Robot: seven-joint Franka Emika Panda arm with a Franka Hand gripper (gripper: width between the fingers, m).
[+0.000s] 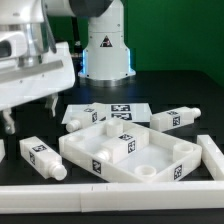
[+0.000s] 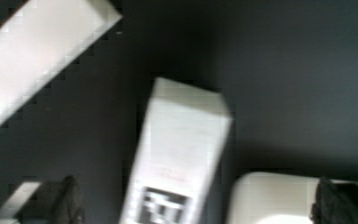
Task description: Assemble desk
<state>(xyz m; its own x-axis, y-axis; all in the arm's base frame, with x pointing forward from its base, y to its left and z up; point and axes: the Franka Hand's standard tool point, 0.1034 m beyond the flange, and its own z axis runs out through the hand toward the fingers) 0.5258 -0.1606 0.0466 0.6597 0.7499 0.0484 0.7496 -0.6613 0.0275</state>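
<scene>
Fingertips (image 2: 48,200) flank one leg (image 2: 185,140); only exterior view shows whole tabletop (image 1: 95,160).

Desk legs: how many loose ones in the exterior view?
4 clear: near leg on the exterior view's left of the tabletop; middle leg behind it, by the marker board; far leg toward the exterior view's right. The fourth lies inside the tabletop.

White rimmed tabletop (image 1: 82,152) lies sockets-up, tagged white legs (image 1: 41,157) lying loose on either side.
</scene>
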